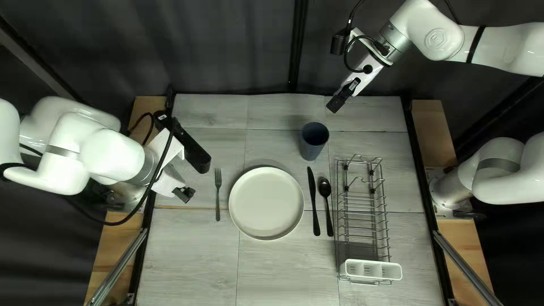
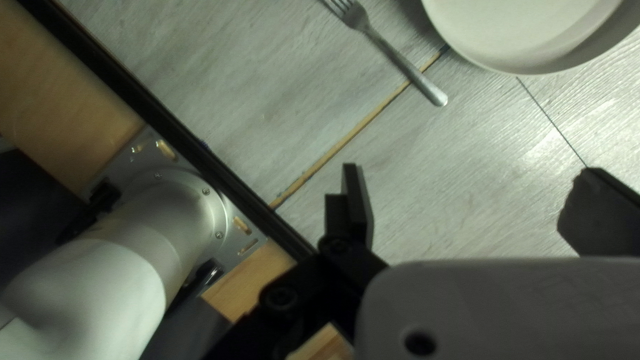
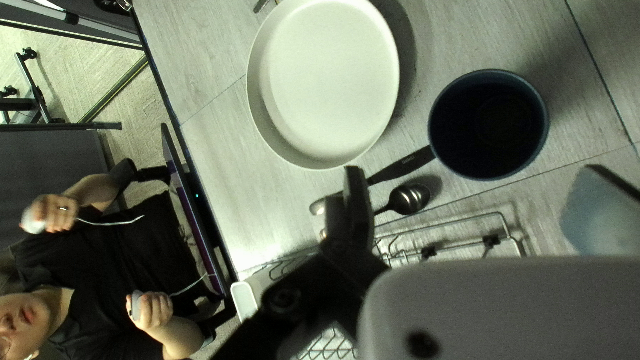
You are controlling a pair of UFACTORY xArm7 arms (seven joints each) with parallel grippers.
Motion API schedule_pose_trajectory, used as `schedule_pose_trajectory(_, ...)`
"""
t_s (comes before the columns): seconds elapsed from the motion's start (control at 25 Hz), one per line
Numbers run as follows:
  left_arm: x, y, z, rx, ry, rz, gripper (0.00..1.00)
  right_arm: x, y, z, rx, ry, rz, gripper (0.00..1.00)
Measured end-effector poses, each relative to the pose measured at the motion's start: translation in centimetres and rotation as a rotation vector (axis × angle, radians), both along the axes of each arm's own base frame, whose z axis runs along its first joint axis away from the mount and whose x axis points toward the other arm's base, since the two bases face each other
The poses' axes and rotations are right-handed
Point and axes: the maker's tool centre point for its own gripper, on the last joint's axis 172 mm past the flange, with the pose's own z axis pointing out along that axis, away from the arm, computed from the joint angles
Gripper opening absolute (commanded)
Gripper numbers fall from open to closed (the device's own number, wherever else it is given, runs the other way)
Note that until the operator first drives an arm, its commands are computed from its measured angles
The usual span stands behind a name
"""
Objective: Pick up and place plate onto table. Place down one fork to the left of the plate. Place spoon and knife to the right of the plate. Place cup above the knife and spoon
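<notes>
The plate (image 1: 266, 202) lies face up near the middle of our counter (image 1: 187, 255), with cutlery on both sides of it. Starting from the left, our left claw (image 1: 192, 178) hangs over the counter's left side, spread wide with nothing between its fingers. To its right we have the fork (image 1: 218, 192), tines toward the far edge, just beside the plate but apart from it. Next comes the plate itself, pale and round, then our black knife (image 1: 313, 201), blade end pointing toward the far edge. Above the knife and spoon, our dark blue cup (image 1: 313, 140) stands upright, its mouth open. The dark spoon (image 1: 326, 195) lies just right of the knife, bowl toward the far edge. Our right claw (image 1: 335, 104) is raised near the far edge, beyond the cup, its fingers well apart and holding nothing. Furthest right stands our wire rack (image 1: 362, 220), with a white holder (image 1: 371, 269) at its near end. In the right wrist view, a person (image 3: 113, 247) faces the counter's near edge, a pale object in each hand.
</notes>
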Motion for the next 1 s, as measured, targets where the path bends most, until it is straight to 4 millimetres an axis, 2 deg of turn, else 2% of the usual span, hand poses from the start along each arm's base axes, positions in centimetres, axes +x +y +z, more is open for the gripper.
schedule_pose_trajectory(0.2, 0.0, 0.0, 0.0, 0.000, 0.000, 0.000, 1.00, -0.6, 0.0, 0.4, -0.016, 0.007, 0.013, 1.00)
schedule_pose_trajectory(0.36, 0.0, 0.0, 0.0, 0.000, 0.000, 0.000, 1.00, -3.5, 0.0, 2.3, -0.056, 0.023, 0.026, 1.00)
schedule_pose_trajectory(0.48, 0.0, 0.0, 0.0, 0.000, 0.000, 0.000, 1.00, -5.8, -0.2, 3.0, -0.093, 0.046, 0.024, 1.00)
schedule_pose_trajectory(0.56, 0.0, 0.0, 0.0, 0.000, 0.000, 0.000, 1.00, -6.6, -0.3, 3.3, -0.117, 0.055, 0.018, 1.00)
schedule_pose_trajectory(1.0, 0.0, 0.0, 0.0, 0.000, 0.000, 0.000, 1.00, -7.0, -0.4, 3.5, -0.132, 0.058, 0.012, 1.00)
